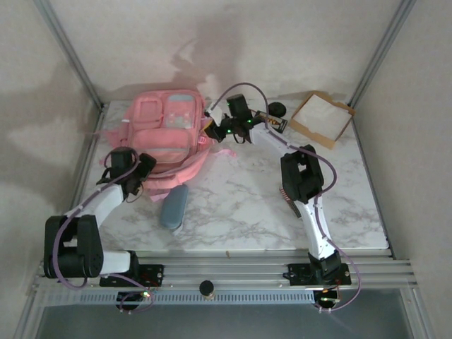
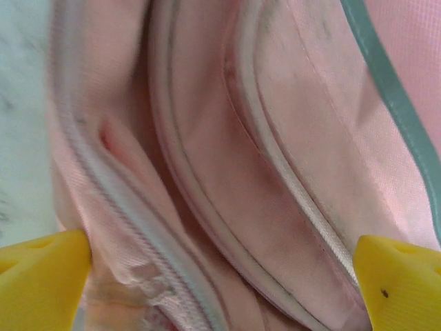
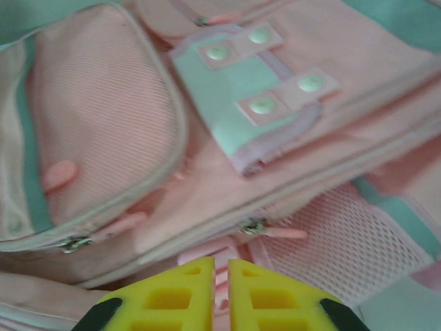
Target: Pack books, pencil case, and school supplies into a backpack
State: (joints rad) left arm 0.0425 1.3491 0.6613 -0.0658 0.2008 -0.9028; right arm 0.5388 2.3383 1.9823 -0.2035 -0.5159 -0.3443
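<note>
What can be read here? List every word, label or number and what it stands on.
No text is legible.
backpack: no lettering shows on it.
black item: orange marks, too small to read.

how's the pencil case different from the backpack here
Colour: the backpack is pink with pale blue-green panels, while the pencil case is plain grey-blue.
Size: the backpack is much bigger, and the pencil case is a slim pouch.
Shape: the backpack is broad with front pockets, and the pencil case is a smooth oblong with rounded ends.
Both are soft and lie flat on the marble table, with the pencil case at the backpack's near edge.
</note>
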